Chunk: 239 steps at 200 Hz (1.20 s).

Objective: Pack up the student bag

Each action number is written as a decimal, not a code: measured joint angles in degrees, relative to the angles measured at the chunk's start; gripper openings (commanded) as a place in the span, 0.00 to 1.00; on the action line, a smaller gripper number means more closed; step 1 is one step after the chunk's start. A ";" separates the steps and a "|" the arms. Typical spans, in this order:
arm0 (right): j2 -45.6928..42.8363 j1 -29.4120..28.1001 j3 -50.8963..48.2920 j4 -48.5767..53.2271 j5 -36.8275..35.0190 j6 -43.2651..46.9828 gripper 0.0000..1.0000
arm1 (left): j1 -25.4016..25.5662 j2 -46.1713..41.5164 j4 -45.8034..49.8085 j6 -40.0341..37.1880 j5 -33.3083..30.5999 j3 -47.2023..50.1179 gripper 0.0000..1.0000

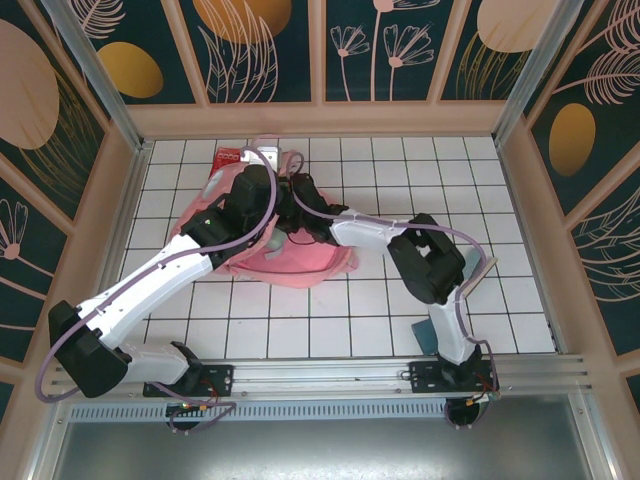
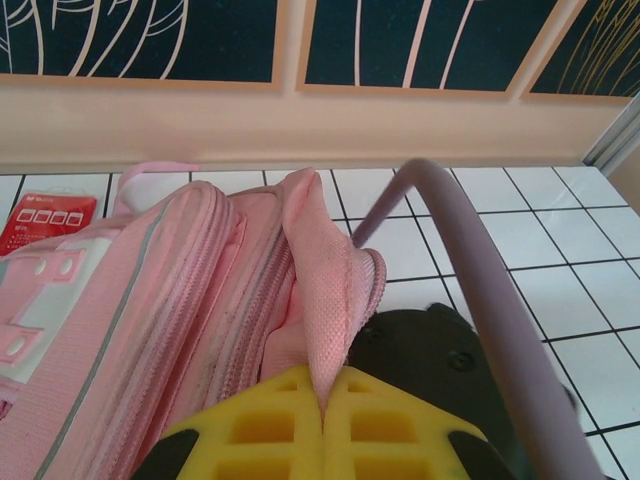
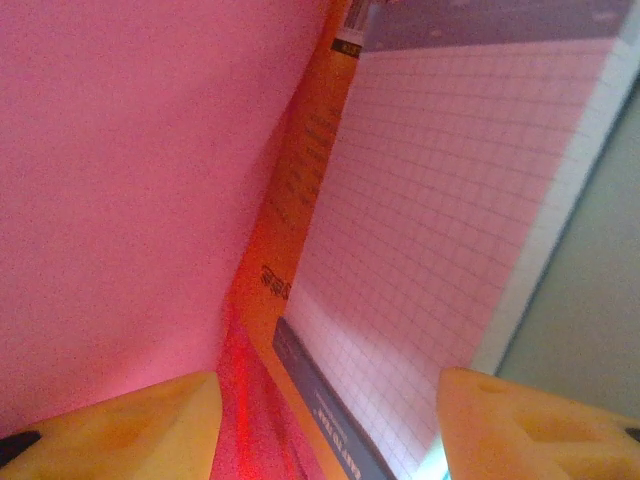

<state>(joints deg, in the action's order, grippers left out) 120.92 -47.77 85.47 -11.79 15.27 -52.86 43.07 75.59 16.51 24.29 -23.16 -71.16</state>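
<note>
The student bag (image 1: 300, 262), a soft pink backpack, lies in the middle of the tiled table. In the left wrist view its zipped side (image 2: 150, 300) fills the left half. My left gripper (image 2: 325, 415) is shut on a pink mesh flap (image 2: 325, 270) at the bag's opening and holds it up; from above it sits at the bag's top (image 1: 272, 192). My right gripper (image 3: 325, 420) is open, deep inside the bag, with pink lining (image 3: 130, 180) on its left. Between its fingers I look onto a grid-ruled pad (image 3: 450, 200) and an orange book (image 3: 300, 190).
A red packet (image 1: 228, 157) lies on the tiles beyond the bag, near the back wall (image 2: 45, 215). A dark flat item with a pale edge (image 1: 478, 268) rests by the right arm's elbow. Wooden walls ring the table. A purple cable (image 2: 470, 260) arcs over the left wrist.
</note>
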 measured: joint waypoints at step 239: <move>-32.85 -0.22 -27.36 13.75 -17.77 4.90 0.65 | 0.02 -0.98 -2.97 0.00 0.28 2.93 0.02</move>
<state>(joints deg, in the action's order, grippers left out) 88.07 -47.99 58.11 1.96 -2.50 -47.97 43.09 74.61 13.54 24.29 -22.87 -68.23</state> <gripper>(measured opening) 0.646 0.066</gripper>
